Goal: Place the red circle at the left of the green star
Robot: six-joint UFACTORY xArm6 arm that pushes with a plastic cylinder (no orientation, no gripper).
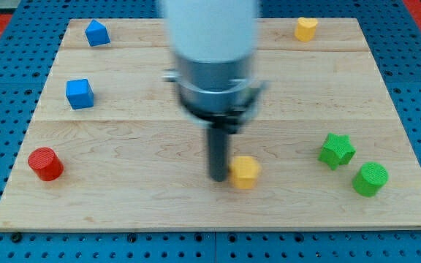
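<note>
The red circle [45,164] lies near the board's lower left corner. The green star [336,150] lies at the lower right, far from the red circle. My tip [218,177] is in the lower middle of the board, between them, touching the left side of a yellow block [245,172]. The arm's pale body hides the board above the tip.
A green circle [370,179] sits just right of and below the green star. A blue cube [80,93] and a blue block [97,33] lie at the upper left. A yellow block [306,28] lies at the top right. The wooden board [145,212] ends close below the red circle.
</note>
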